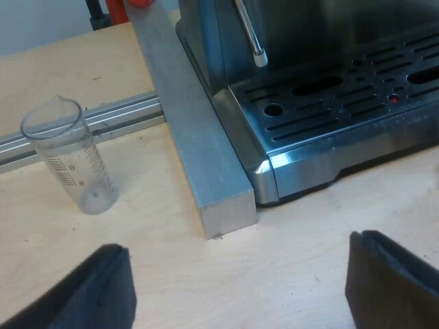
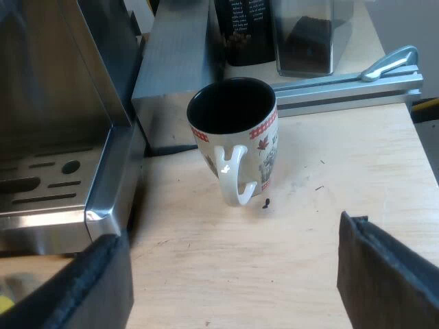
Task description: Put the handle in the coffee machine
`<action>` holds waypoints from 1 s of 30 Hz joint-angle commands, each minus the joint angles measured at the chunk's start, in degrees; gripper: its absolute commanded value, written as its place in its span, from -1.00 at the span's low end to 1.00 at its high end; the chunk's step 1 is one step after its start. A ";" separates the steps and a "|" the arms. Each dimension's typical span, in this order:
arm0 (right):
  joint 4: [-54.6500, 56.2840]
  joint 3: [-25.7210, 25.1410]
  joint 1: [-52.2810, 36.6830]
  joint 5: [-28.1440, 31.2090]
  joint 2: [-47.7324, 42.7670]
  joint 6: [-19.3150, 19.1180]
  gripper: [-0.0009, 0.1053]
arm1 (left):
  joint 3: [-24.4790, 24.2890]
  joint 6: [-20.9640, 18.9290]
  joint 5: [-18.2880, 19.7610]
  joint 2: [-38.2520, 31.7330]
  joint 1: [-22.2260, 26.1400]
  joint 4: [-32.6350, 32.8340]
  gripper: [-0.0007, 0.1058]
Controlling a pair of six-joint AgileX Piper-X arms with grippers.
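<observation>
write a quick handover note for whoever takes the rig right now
Left gripper: fingers open, empty, over the table by the machine's tray corner; glass upright nearby.
Right gripper: fingers open, empty, over the table before the mug, which stands upright beside the machine.
Done: nothing that I can confirm.
To do: grasp the handle, lock it into the machine's front.

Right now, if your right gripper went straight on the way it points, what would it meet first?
Probably the mug, standing upright straight ahead of the right gripper's open jaws; depth is unclear, so the table might come first.
</observation>
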 commanded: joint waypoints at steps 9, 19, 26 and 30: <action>-0.53 -0.51 -0.02 0.02 -1.58 -0.13 0.25 | -0.10 -1.42 3.42 -7.50 0.04 -0.30 0.26; 6.05 -8.38 0.23 -3.07 5.94 -1.94 0.25 | -5.24 -0.05 14.27 4.45 0.04 -0.20 0.34; 14.28 -15.43 4.82 -8.32 15.29 -2.22 0.25 | -9.80 0.22 26.61 14.46 0.04 -0.20 0.45; 18.57 -18.99 10.49 -9.04 21.88 -3.05 0.25 | -12.62 7.85 29.59 20.32 0.04 -0.20 0.45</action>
